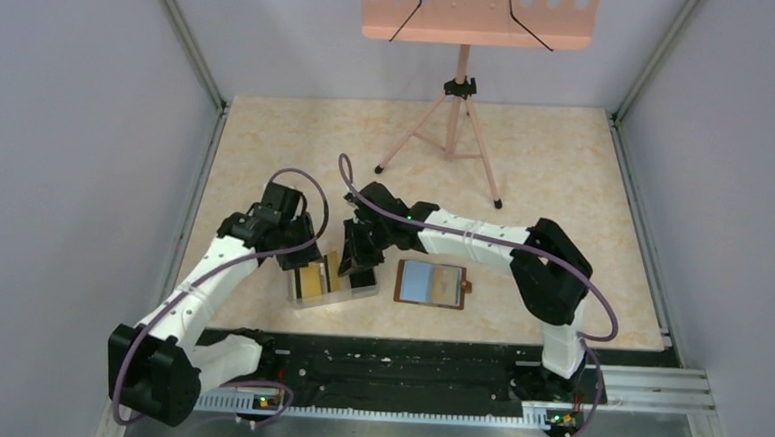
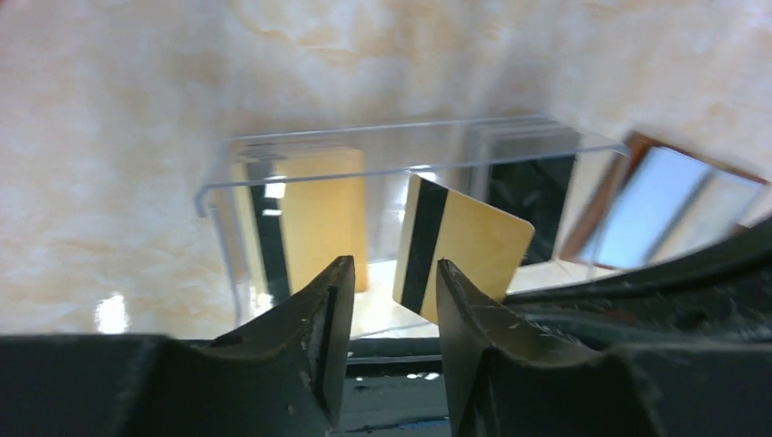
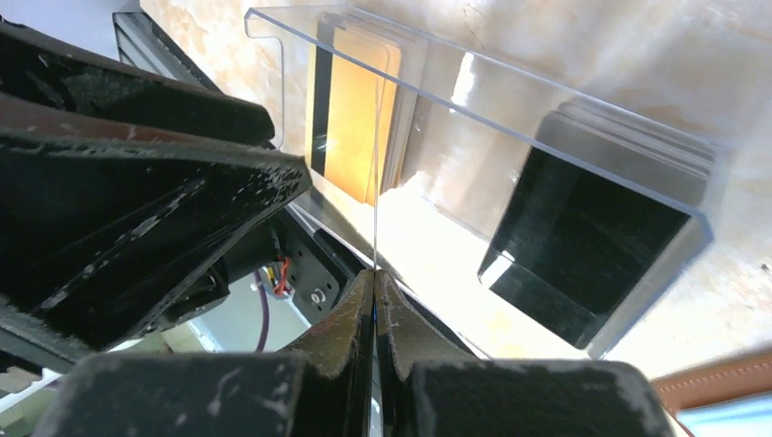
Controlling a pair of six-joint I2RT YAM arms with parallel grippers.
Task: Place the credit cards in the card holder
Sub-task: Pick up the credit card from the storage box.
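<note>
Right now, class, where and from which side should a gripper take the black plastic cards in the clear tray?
Probably by the upper edge of the black plastic cards, from above: they stand on edge, leaning, inside the clear plastic tray, whose walls block their faces.

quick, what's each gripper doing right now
left gripper: open, holding nothing
right gripper: shut on a gold credit card

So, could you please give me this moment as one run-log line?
left gripper: open | right gripper: shut on gold card, over tray | wallet: open, right of tray
</note>
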